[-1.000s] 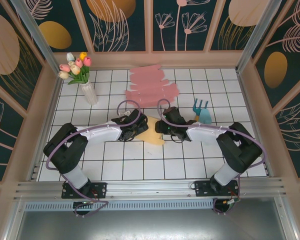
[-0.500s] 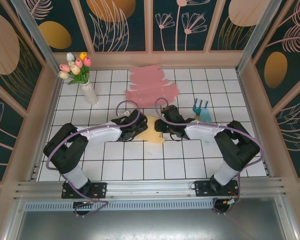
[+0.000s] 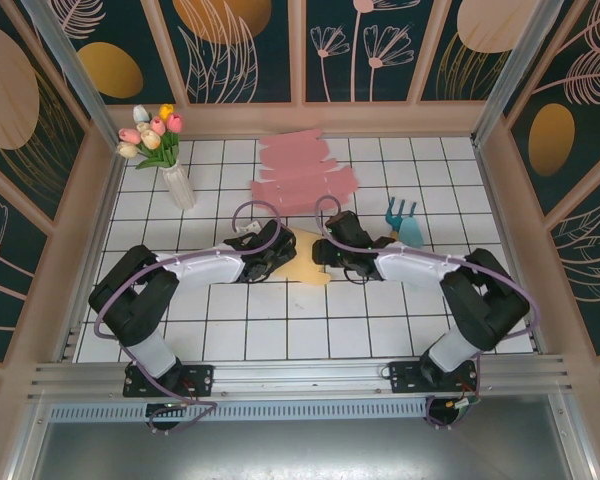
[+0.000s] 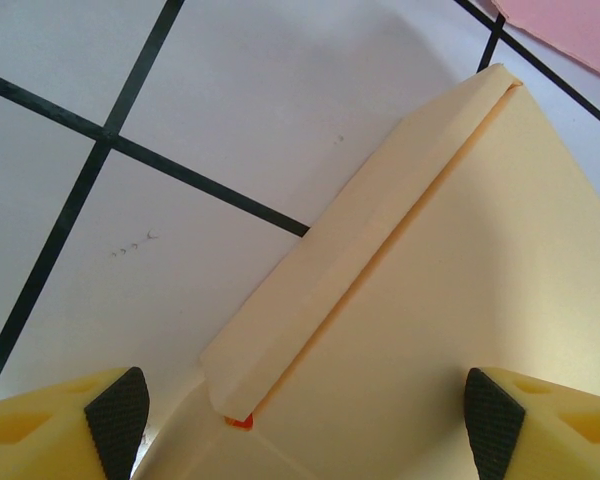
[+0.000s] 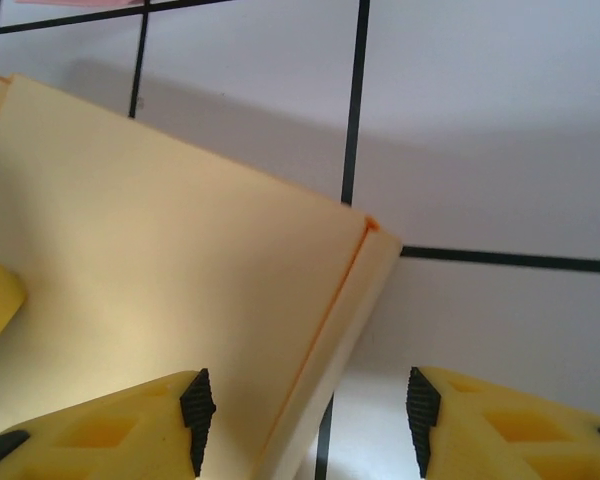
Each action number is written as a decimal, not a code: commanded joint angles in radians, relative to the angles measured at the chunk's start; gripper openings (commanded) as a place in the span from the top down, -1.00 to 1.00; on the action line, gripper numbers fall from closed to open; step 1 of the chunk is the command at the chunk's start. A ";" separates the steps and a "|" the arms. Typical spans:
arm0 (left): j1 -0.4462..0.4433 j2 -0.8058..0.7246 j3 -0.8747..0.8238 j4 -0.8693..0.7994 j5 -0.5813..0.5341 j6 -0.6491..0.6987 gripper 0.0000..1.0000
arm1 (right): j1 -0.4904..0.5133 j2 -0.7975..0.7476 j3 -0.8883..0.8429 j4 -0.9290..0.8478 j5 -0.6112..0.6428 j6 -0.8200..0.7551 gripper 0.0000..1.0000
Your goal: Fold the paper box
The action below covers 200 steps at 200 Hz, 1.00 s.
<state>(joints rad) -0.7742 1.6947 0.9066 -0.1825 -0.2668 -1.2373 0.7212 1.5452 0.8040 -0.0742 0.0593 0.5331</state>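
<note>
Taking the yellow paper box (image 3: 306,268) as the landmark, it lies nearly flat on the white-tiled desk (image 3: 230,330), in the middle and a little beyond the two arm bases, with both arms reaching in to meet over it. The left gripper (image 4: 305,400) hovers low over the box's left side, jaws spread wide and holding nothing. Its two black-padded fingers straddle a narrow side flap (image 4: 320,290) that is creased over and lies on the main panel. The right gripper (image 5: 305,400) hangs over the box's right edge, about half open and also empty. One finger is above the panel, the other is above bare desk just outside it, and a thin folded edge strip (image 5: 352,300) runs between them. I judge the task to be at an early stage: the side creases are made, but no wall stands up and the sheet has no box form yet. The next move likely calls for each gripper to come down onto its own flap, close gently on the thin card without crushing it, and lift it upright along the crease while the other side keeps the sheet from sliding on the smooth tiles. Just beyond the box to the right lies a teal garden fork (image 3: 404,226). Farther back from the box are pink sheets (image 3: 302,172), untouched, and far to its back left stands a vase of tulips (image 3: 170,160).
</note>
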 commanded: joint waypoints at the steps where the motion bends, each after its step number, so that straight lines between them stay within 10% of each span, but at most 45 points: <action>1: -0.007 0.049 -0.030 -0.075 -0.008 -0.007 -0.65 | 0.035 -0.112 -0.042 -0.054 0.023 0.074 -0.10; 93: -0.006 0.050 -0.034 -0.080 -0.019 -0.016 -0.64 | 0.160 -0.305 -0.297 0.111 0.007 0.305 0.16; 200: -0.007 0.054 -0.029 -0.087 -0.029 -0.014 -0.63 | 0.251 -0.313 -0.203 0.002 0.158 0.323 0.14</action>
<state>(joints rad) -0.7784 1.6955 0.9066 -0.1822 -0.2821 -1.2438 0.9642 1.2522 0.5510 -0.0341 0.1524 0.8452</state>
